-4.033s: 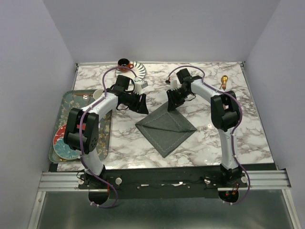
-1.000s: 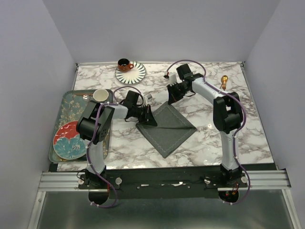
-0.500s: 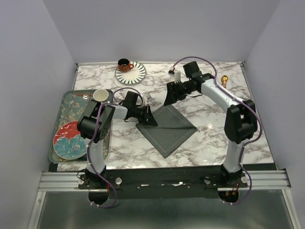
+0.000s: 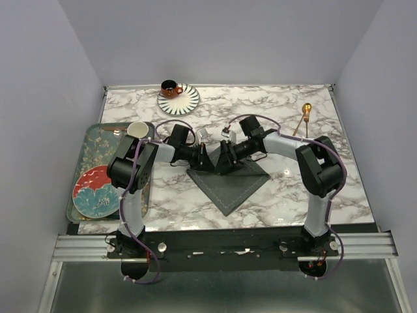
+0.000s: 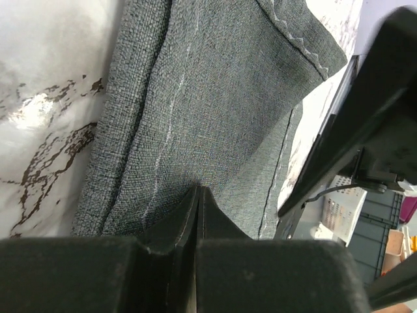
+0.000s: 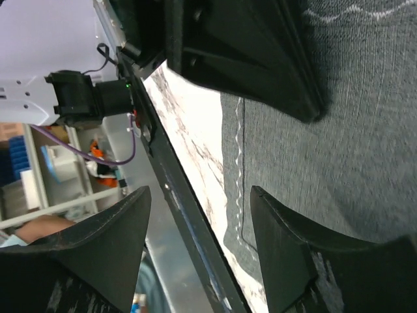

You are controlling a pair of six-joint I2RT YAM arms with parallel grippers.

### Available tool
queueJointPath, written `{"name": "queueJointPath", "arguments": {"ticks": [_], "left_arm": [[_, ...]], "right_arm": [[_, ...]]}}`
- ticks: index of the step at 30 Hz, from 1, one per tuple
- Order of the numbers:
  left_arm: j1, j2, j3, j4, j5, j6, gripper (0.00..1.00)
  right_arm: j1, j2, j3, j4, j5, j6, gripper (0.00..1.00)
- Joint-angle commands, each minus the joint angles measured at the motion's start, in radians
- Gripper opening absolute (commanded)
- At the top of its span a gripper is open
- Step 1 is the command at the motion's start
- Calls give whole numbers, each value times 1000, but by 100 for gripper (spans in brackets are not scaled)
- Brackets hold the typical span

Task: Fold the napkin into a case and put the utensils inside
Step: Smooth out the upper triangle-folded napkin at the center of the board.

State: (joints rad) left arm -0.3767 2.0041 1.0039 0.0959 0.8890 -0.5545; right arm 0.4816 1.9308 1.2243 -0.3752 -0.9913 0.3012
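The dark grey napkin [image 4: 229, 182] lies as a flat diamond in the middle of the marble table; no case shape shows. My left gripper [image 4: 207, 161] is low on the cloth's upper left edge. In the left wrist view its jaws [image 5: 197, 190] are shut, with the tips pressing on the napkin. My right gripper [image 4: 221, 162] is right beside it, open, over the napkin's hem [image 6: 240, 156]. The gold utensils [image 4: 304, 116] lie at the back right, away from both grippers.
An orange cup on a striped saucer [image 4: 178, 98] stands at the back. At the left a patterned tray [image 4: 88, 156] holds a white cup [image 4: 137, 130] and a red plate [image 4: 94, 189]. The two grippers almost touch.
My right gripper opened, left the napkin's far corner, swung up next to the left gripper. The left gripper stayed on the cloth and closed fully.
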Motion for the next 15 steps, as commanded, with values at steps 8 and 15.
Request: {"name": "queueJointPath", "arguments": {"ticks": [8, 15], "left_arm": [[12, 79, -11, -93, -94, 90, 6], [42, 82, -11, -127, -93, 105, 5]], "right_arm": [[-70, 131, -94, 200, -58, 92, 70], [-135, 123, -199, 197, -64, 65, 70]]}}
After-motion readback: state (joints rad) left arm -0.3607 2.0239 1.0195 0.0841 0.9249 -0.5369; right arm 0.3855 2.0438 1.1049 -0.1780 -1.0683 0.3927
